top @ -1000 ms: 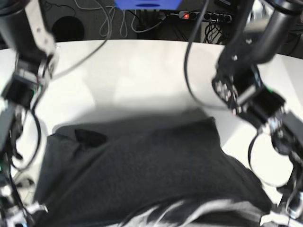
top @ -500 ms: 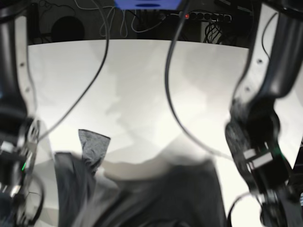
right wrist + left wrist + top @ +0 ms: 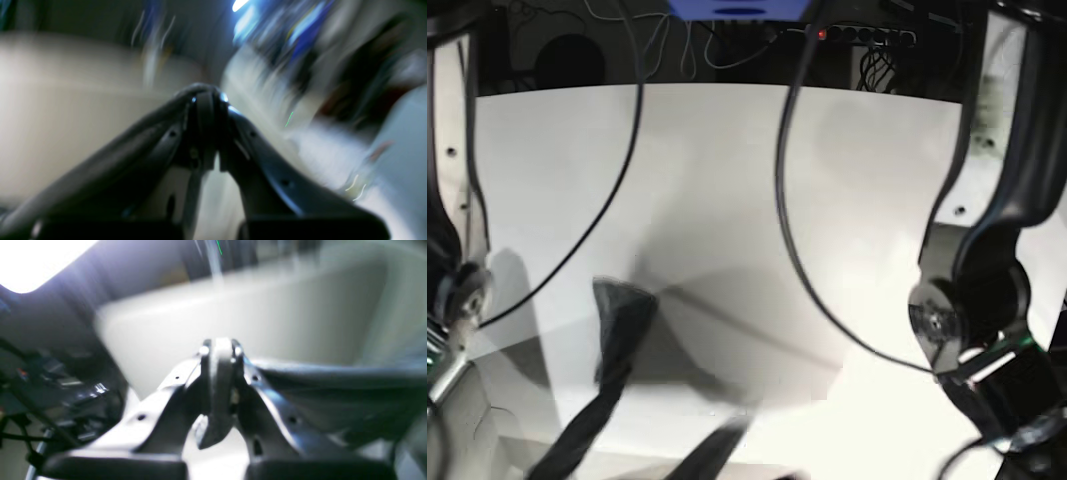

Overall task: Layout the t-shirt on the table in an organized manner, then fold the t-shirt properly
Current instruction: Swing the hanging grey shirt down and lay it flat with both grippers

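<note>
1. Here's my left pincer [image 3: 222, 348], jaws drawn tight, and it has cloth! A fold of the dark grey t-shirt [image 3: 617, 335] is pinched between the fingertips, with more of the fabric stretching off toward the right side of the left wrist view.

2. Over to my right pincer [image 3: 207, 100]: narrow too, clamped on the same shirt! The dark fabric slopes from the tips toward the lower left of the right wrist view, all of it heavily blurred.

3. And where is the shirt? Between my two arms, at the near side of the base view, running out through the bottom of the picture! One end flares out over the white table [image 3: 727, 150], narrowing into a twisted strip below; whether that end touches the tabletop, I cannot tell.

4. A second dark strip shows at the bottom, nearer the middle. It's no flat layout and no neat fold in what I can see!

5. My left arm [image 3: 987, 240] stands on the right of the base view, my right arm [image 3: 452, 190] on the left, both pincers out of that picture. Thin black cables [image 3: 787, 215] curve down over the white surface.
</note>
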{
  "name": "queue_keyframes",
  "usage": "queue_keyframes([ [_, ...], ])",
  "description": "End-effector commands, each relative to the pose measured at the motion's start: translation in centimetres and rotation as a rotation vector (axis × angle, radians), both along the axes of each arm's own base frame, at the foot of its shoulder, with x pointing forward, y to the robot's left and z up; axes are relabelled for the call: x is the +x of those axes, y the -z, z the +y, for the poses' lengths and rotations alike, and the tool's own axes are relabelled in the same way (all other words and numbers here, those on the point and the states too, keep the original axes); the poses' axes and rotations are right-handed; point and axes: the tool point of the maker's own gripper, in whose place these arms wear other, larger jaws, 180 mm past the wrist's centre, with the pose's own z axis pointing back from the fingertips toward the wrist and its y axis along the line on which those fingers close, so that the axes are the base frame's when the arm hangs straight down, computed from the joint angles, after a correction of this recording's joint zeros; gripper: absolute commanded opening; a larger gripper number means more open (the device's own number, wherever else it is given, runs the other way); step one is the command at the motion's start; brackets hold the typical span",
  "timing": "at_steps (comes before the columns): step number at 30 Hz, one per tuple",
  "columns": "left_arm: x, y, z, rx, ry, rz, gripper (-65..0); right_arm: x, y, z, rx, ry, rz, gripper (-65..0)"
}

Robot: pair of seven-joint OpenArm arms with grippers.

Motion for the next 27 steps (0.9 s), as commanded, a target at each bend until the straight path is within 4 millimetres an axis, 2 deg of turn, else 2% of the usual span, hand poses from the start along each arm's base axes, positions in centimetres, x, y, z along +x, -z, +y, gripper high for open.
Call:
queue_keyframes([
  [1,-1.7,-3.3,1.2,-0.002,-0.034,-0.086,-65.0,-0.2,1.8,0.7,-0.035,-0.014,0.035,-65.0],
  [2,-2.6,-3.9,1.9,-0.002,-0.057,-0.104,-65.0,-1.1,3.1,1.0,-0.066,-0.005,0.045,-65.0],
  [3,-3.2,-3.7,2.5,0.0,-0.079,-0.104,-65.0,-1.9,4.3,1.2,-0.083,0.003,0.056,-65.0],
  [5,-3.7,-1.2,3.5,0.005,-0.115,-0.068,-65.0,-2.9,7.2,1.9,-0.095,0.009,0.091,-65.0],
  [11,-7.5,7.1,5.9,0.047,-0.207,0.031,-65.0,-7.3,16.4,3.6,-0.124,-0.004,0.194,-65.0],
  [14,-8.2,12.5,6.4,0.032,-0.181,0.119,-65.0,-8.9,21.1,5.0,-0.108,-0.049,0.274,-65.0],
  [15,-8.8,13.7,6.5,0.027,-0.181,0.134,-65.0,-9.4,22.3,5.2,-0.102,-0.058,0.295,-65.0],
  [17,-9.7,15.6,6.9,0.017,-0.186,0.159,-65.0,-10.9,24.4,4.5,-0.094,-0.035,0.336,-65.0],
  [20,-11.1,19.1,8.0,-0.015,-0.203,0.219,-65.0,-12.1,27.6,4.9,-0.045,-0.039,0.386,-65.0],
  [22,-11.7,20.5,8.1,-0.028,-0.196,0.243,-65.0,-12.9,28.8,4.8,-0.036,-0.038,0.398,-65.0],
  [27,-14.6,23.6,9.2,-0.027,-0.217,0.295,-65.0,-15.1,32.7,5.3,-0.033,-0.053,0.471,-65.0],
])
